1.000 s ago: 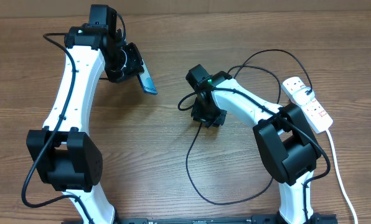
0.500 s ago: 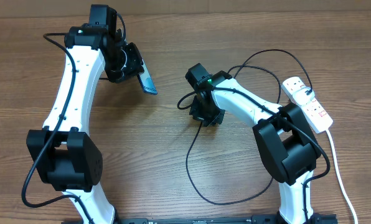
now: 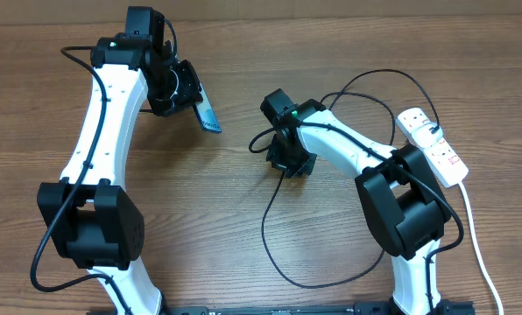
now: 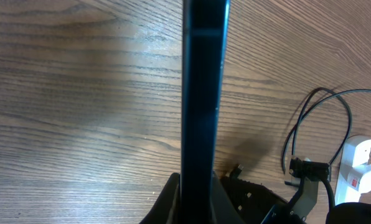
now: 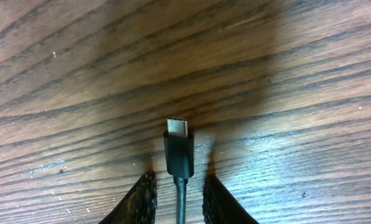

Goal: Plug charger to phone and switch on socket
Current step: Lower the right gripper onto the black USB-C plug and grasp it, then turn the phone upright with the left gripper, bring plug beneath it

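Note:
My left gripper [image 3: 184, 94] is shut on the phone [image 3: 207, 112] and holds it tilted above the table at the back left. In the left wrist view the phone [image 4: 204, 93] stands edge-on, a dark narrow bar rising from the jaws of the left gripper [image 4: 198, 193]. The charger [image 3: 270, 210] is a thin black cable looping over the table from the socket [image 3: 433, 145] at the right. My right gripper [image 3: 289, 164] is low over the table's middle. In the right wrist view the connector tip [image 5: 178, 149] lies between the fingers of the right gripper [image 5: 179, 177], with a gap on each side.
A thick white cord [image 3: 476, 236] runs from the socket toward the front right edge. The socket [image 4: 360, 168] also shows at the lower right of the left wrist view, with cable loops beside it. Both arm bases stand at the front of the wooden table.
The right gripper's fingers have drawn closer together around the cable and shifted slightly left. The left arm and the phone have not moved.

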